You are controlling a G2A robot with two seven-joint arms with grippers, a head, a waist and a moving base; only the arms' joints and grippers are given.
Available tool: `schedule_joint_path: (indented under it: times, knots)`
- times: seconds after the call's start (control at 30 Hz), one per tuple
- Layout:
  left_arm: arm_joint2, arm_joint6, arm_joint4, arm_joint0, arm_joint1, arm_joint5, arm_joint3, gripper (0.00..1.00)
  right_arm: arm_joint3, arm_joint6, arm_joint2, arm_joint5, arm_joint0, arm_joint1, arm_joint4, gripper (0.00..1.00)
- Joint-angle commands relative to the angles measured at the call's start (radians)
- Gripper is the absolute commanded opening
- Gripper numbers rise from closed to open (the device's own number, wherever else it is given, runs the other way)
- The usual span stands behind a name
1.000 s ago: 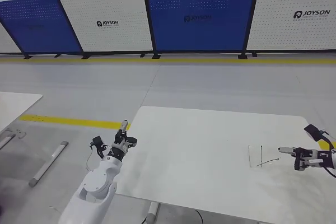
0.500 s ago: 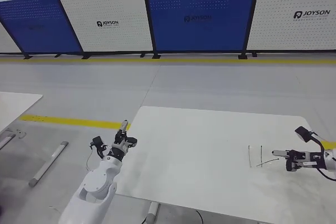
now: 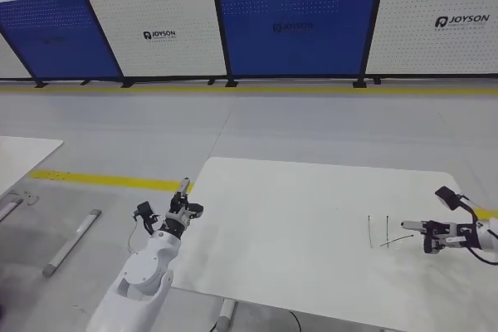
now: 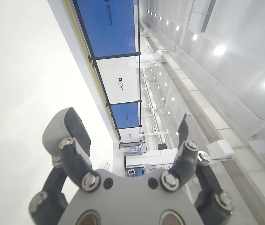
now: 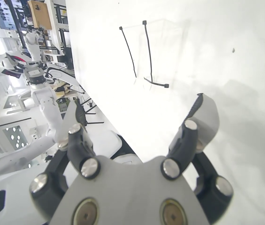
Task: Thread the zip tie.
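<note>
Three thin black plastic zip ties (image 5: 147,47) lie just ahead of the right gripper (image 3: 405,224), now edged closer, wide open and empty, ready to grasp.

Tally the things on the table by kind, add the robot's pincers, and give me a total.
Black zip ties: 3
Pincers, both open and empty: 2 (left pincer, right pincer)
Total: 5
</note>
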Motion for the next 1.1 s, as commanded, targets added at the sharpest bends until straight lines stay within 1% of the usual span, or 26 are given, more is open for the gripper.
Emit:
schedule_joint_path:
  times: [0.0, 0.13, 0.2, 0.23, 0.27, 0.3, 0.37, 0.43, 0.57, 0.77, 0.83, 0.93, 1.0, 1.03, 1.07]
  knots:
    - [0.0, 0.0, 0.0, 0.0, 0.0, 0.0, 0.0, 1.0, 0.015, 0.005, -0.017, 0.006, 0.013, -0.008, -0.002, 1.0]
    - [0.0, 0.0, 0.0, 0.0, 0.0, 0.0, 0.0, 1.0, 0.074, 0.016, -0.049, 0.017, 0.053, -0.03, 0.006, 1.0]
    - [0.0, 0.0, 0.0, 0.0, 0.0, 0.0, 0.0, 1.0, 0.11, 0.015, -0.067, 0.011, 0.073, -0.043, 0.009, 1.0]
    - [0.0, 0.0, 0.0, 0.0, 0.0, 0.0, 0.0, 1.0, 0.126, 0.015, -0.073, 0.007, 0.081, -0.049, 0.011, 0.96]
    - [0.0, 0.0, 0.0, 0.0, 0.0, 0.0, 0.0, 1.0, 0.146, 0.015, -0.081, 0.0, 0.089, -0.055, 0.013, 0.81]
    - [0.0, 0.0, 0.0, 0.0, 0.0, 0.0, 0.0, 1.0, 0.161, 0.014, -0.087, -0.004, 0.095, -0.06, 0.014, 0.69]
    - [0.0, 0.0, 0.0, 0.0, 0.0, 0.0, 0.0, 1.0, 0.189, 0.009, -0.097, -0.01, 0.107, -0.069, 0.014, 0.49]
    - [0.0, 0.0, 0.0, 0.0, 0.0, 0.0, 0.0, 1.0, 0.22, 0.008, -0.106, -0.018, 0.118, -0.078, 0.015, 0.47]
    - [0.0, 0.0, 0.0, 0.0, 0.0, 0.0, 0.0, 1.0, 0.275, 0.007, -0.117, -0.034, 0.137, -0.091, 0.019, 0.38]
    - [0.0, 0.0, 0.0, 0.0, 0.0, 0.0, 0.0, 1.0, 0.341, 0.007, -0.123, -0.057, 0.158, -0.106, 0.028, 0.37]
    - [0.0, 0.0, 0.0, 0.0, 0.0, 0.0, 0.0, 1.0, 0.358, 0.007, -0.126, -0.06, 0.163, -0.11, 0.026, 0.39]
    - [0.0, 0.0, 0.0, 0.0, 0.0, 0.0, 0.0, 1.0, 0.378, 0.005, -0.13, -0.059, 0.169, -0.117, 0.025, 0.39]
    - [0.0, 0.0, 0.0, 0.0, 0.0, 0.0, 0.0, 1.0, 0.394, 0.004, -0.131, -0.058, 0.175, -0.121, 0.026, 0.37]
    - [0.0, 0.0, 0.0, 0.0, 0.0, 0.0, 0.0, 1.0, 0.4, 0.005, -0.131, -0.059, 0.178, -0.122, 0.027, 0.33]
    - [0.0, 0.0, 0.0, 0.0, 0.0, 0.0, 0.0, 1.0, 0.409, 0.006, -0.131, -0.061, 0.181, -0.124, 0.028, 0.31]
